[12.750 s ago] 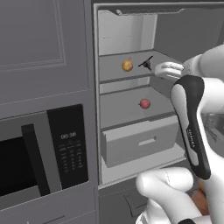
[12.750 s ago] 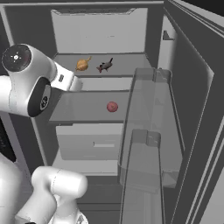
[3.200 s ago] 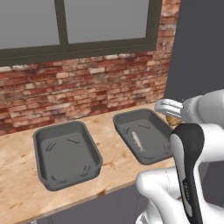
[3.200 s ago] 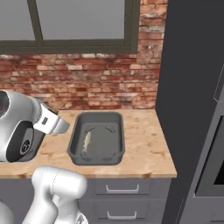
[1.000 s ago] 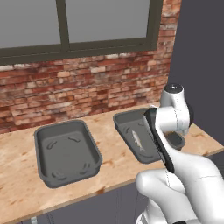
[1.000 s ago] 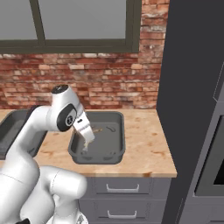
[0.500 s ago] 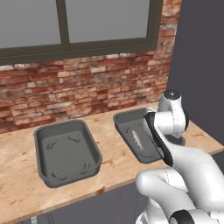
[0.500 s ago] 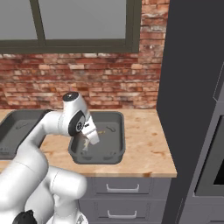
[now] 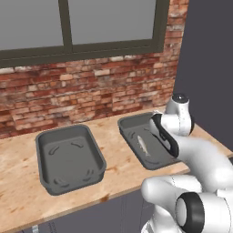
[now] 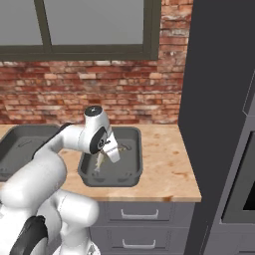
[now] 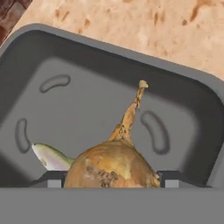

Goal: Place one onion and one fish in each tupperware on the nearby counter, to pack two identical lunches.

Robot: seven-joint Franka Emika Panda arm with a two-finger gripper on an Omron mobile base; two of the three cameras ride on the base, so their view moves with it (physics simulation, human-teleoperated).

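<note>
My arm bends over the right tupperware [image 10: 133,172] on the counter [image 10: 169,169] w/ a fish [image 10: 99,162] inside. Second tupperware [image 10: 20,144] sits far left. Brick wall [image 10: 74,89] behind.

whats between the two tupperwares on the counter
Nothing: in the left base view just bare counter separates the empty left tupperware from the right tupperware holding the fish.
</note>
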